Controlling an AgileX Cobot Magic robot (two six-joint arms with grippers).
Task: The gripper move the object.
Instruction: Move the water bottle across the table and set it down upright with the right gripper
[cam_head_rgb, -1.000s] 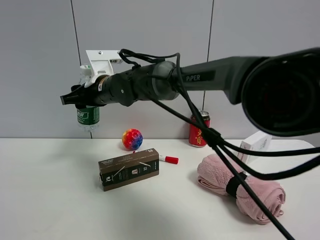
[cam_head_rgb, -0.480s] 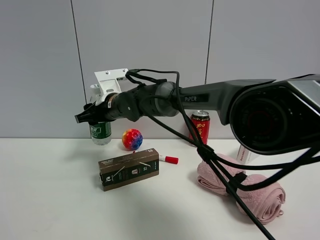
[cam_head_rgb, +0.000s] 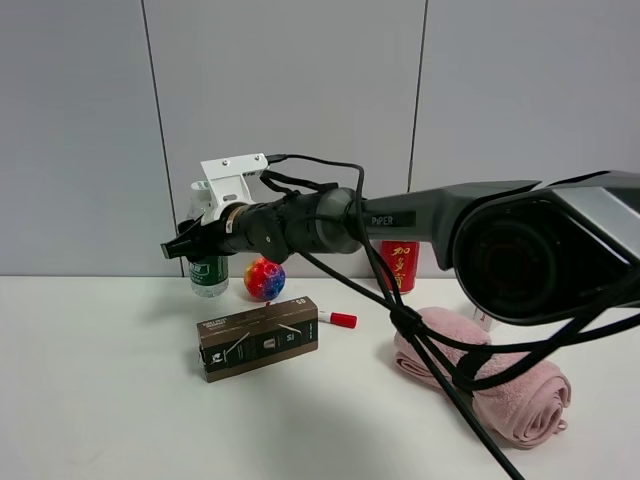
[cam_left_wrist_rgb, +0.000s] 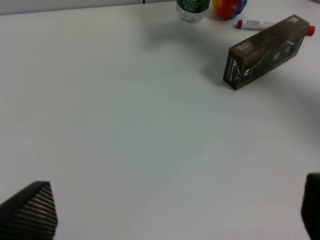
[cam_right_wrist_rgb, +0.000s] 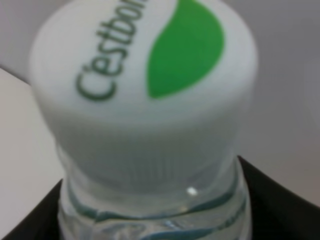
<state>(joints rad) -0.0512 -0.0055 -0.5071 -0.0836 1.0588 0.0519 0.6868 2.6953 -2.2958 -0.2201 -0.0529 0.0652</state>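
The clear water bottle (cam_head_rgb: 207, 274) with a green label hangs upright in my right gripper (cam_head_rgb: 195, 247), at the back left of the table just left of the colourful ball. Its base is at or just above the tabletop. In the right wrist view the white cap (cam_right_wrist_rgb: 145, 85) fills the frame, with the black jaws on either side of the neck, and the right gripper (cam_right_wrist_rgb: 150, 215) is shut on it. The left wrist view shows the bottle's base (cam_left_wrist_rgb: 192, 9) far off. My left gripper (cam_left_wrist_rgb: 175, 185) is open and empty over bare table.
A colourful ball (cam_head_rgb: 265, 278) sits right of the bottle. A brown box (cam_head_rgb: 258, 338) and a red-capped marker (cam_head_rgb: 338, 319) lie in front. A red can (cam_head_rgb: 398, 265) stands at the back, and a pink towel (cam_head_rgb: 490, 375) lies right. Black cables (cam_head_rgb: 430, 350) hang across the towel.
My right gripper has come down and to the right with the bottle, from high against the wall to table level beside the ball.
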